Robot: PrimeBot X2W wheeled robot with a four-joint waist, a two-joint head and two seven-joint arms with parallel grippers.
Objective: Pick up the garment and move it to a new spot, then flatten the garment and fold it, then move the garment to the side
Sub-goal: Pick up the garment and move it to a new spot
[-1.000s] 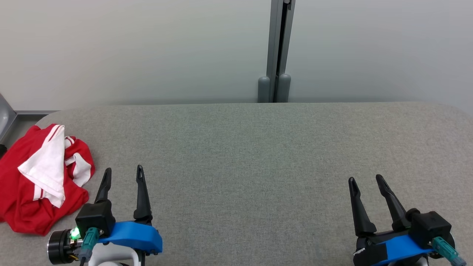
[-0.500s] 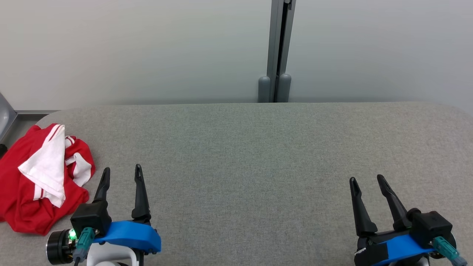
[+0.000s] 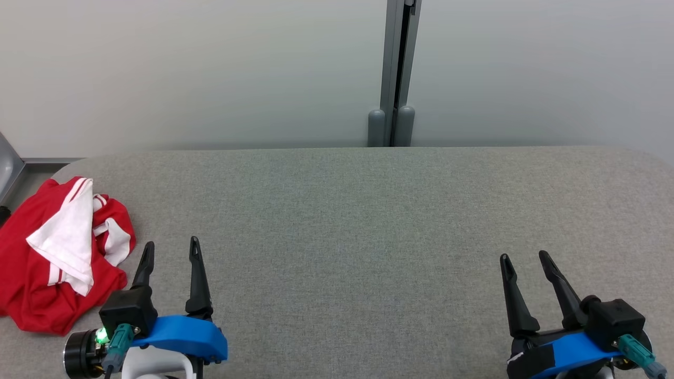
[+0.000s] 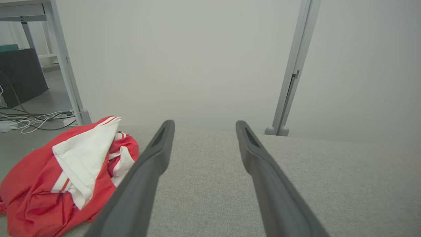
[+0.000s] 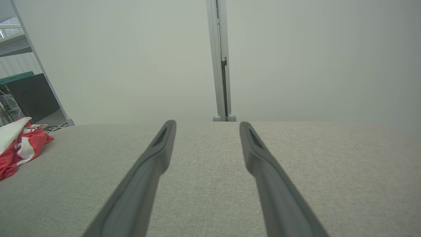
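1. The garment, red and white, lies crumpled at the table's left end, perhaps overhanging its edge.
2. The left gripper, fingers spread and empty, is over the table's near left.
3. The right gripper, likewise spread, is over its near right.

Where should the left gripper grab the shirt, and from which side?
Probably the raised white fold on top of the crumpled shirt: it stands proud of the heap, so it can be pinched cleanly. Come from above and the shirt's right, where the open left gripper is.
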